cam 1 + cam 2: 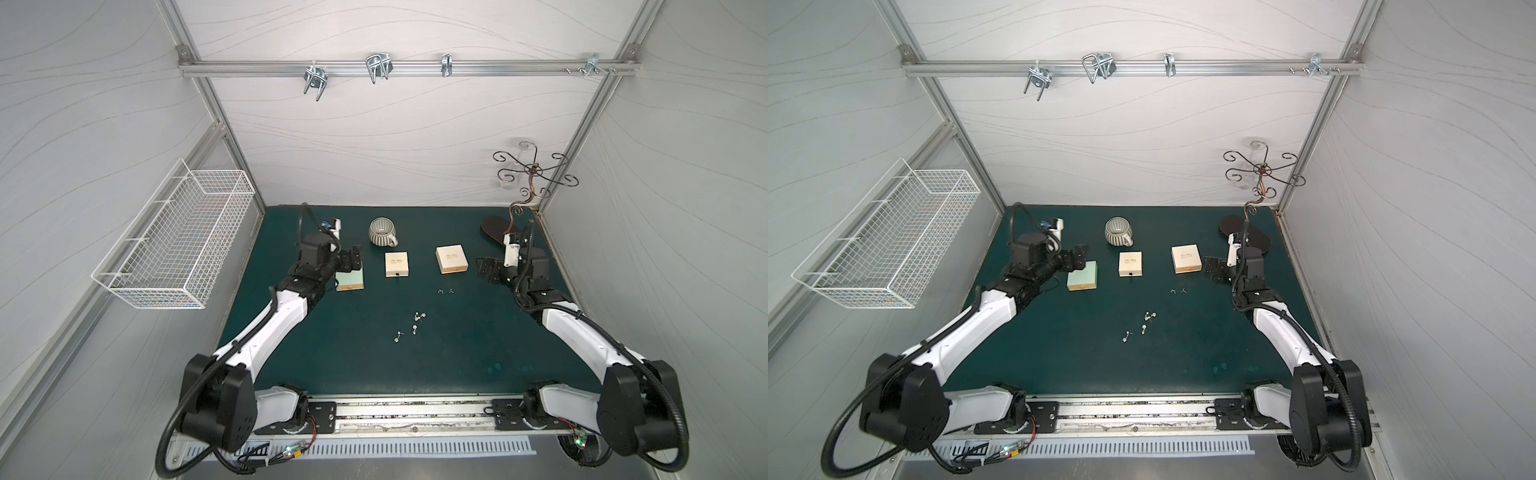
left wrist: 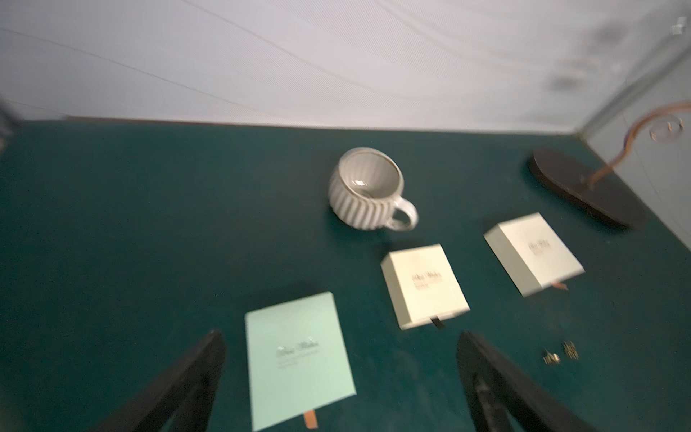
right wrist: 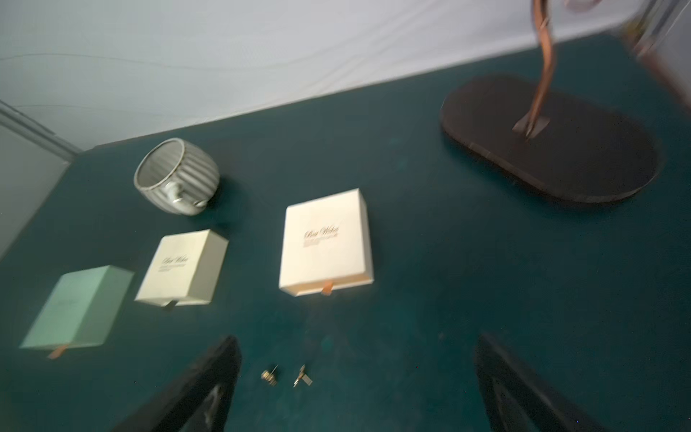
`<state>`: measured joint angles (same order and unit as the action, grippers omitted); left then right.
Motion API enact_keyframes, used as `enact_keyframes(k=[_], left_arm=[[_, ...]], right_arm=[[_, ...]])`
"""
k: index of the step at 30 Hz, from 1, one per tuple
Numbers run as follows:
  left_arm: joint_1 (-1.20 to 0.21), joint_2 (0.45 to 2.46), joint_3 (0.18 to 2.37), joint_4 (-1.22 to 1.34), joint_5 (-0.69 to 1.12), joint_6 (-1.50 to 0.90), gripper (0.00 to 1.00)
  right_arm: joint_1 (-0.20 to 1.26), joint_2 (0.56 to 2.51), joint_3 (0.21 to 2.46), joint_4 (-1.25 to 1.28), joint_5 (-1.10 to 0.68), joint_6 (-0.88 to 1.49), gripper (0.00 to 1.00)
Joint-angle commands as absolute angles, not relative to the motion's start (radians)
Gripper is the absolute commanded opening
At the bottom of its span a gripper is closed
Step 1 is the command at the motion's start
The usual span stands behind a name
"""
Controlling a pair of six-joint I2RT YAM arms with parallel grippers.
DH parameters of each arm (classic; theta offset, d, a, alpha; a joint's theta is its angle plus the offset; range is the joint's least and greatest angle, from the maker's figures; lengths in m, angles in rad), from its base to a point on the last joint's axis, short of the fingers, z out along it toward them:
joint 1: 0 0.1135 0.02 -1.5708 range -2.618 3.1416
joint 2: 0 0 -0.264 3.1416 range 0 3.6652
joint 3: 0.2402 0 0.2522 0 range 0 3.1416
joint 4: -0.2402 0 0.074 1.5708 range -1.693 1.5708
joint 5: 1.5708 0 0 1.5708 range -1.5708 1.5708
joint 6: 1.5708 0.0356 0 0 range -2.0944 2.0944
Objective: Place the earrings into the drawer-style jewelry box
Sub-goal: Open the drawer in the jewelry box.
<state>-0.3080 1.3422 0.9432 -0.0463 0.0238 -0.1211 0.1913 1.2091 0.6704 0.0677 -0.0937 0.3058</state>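
Several tiny silvery earrings lie on the green mat: a pair [image 1: 445,291] [image 3: 270,376] in front of the right cream box, and a loose cluster [image 1: 417,320] [image 1: 1148,318] nearer the front. Three shut boxes with pull tabs stand in a row: mint [image 1: 350,279] [image 2: 297,359], cream [image 1: 397,264] and cream [image 1: 451,259] [image 3: 325,243]. My left gripper [image 1: 353,259] [image 2: 341,334] hovers open over the mint box's back edge. My right gripper [image 1: 486,270] [image 3: 357,337] is open beside the right cream box, with the pair just in front of its fingers. Neither holds anything.
A ribbed grey mug [image 1: 381,232] stands behind the boxes. A scrolled metal stand on a dark oval base [image 1: 496,229] fills the back right corner, close behind my right wrist. A white wire basket [image 1: 174,237] hangs on the left wall.
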Motion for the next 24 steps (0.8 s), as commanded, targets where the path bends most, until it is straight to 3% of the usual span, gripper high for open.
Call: enact_keyframes(k=[1,10,17,24], left_arm=[[-0.380,1.481,1.100,-0.210,0.086,-0.047,0.99],[-0.521,1.868,1.543,-0.377,0.137,0.013,0.99],[-0.608,2.138,1.908,-0.487,0.103,0.025,0.99],[-0.650,2.336,2.126,-0.520,0.054,0.024,0.99]], right_arm=[[0.179,1.237,0.626,0.025,-0.275,0.502,0.97],[0.158,1.442,0.623,0.216,-0.476,0.678,0.87],[0.157,1.544,0.689,0.238,-0.492,0.711,0.75],[0.136,1.635,0.731,0.280,-0.507,0.770,0.65]])
